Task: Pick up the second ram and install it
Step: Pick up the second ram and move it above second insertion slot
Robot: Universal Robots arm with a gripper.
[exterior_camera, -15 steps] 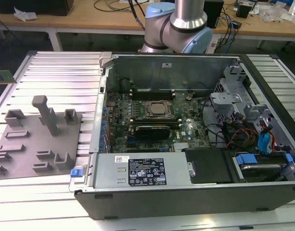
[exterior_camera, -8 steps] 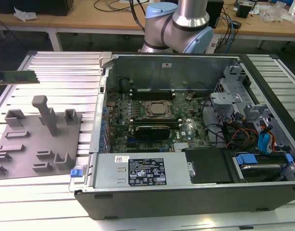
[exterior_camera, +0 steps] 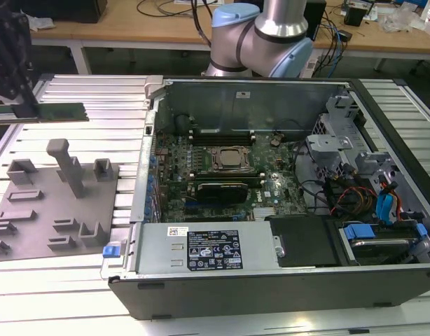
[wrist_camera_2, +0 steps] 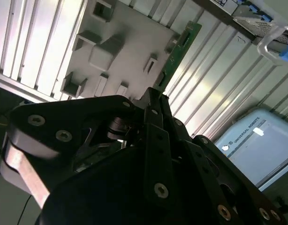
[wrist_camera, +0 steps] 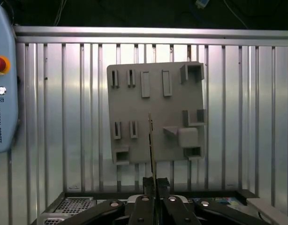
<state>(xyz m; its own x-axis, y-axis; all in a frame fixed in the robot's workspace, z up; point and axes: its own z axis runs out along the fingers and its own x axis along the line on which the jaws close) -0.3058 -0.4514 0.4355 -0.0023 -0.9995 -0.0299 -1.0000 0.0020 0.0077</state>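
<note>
Gripper (wrist_camera: 153,187) jaws pinch the middle part of the ram (wrist_camera: 152,140), which sticks out edge-on over the grey tray (wrist_camera: 134,108) in the first wrist view. Farther off sits the open case (exterior_camera: 271,290) with its board (exterior_camera: 194,154). I judge the stick should be carried level and square to the slots (exterior_camera: 222,133), avoiding crooked seating.

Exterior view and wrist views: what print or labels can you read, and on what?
Black label on the grey power supply: print too small to read.
White sticker beside it: too small to read.
Blue pendant: one line of maker's lettering, a brand name, not quoted.
The second ram in the gripper: no readable print.
</note>
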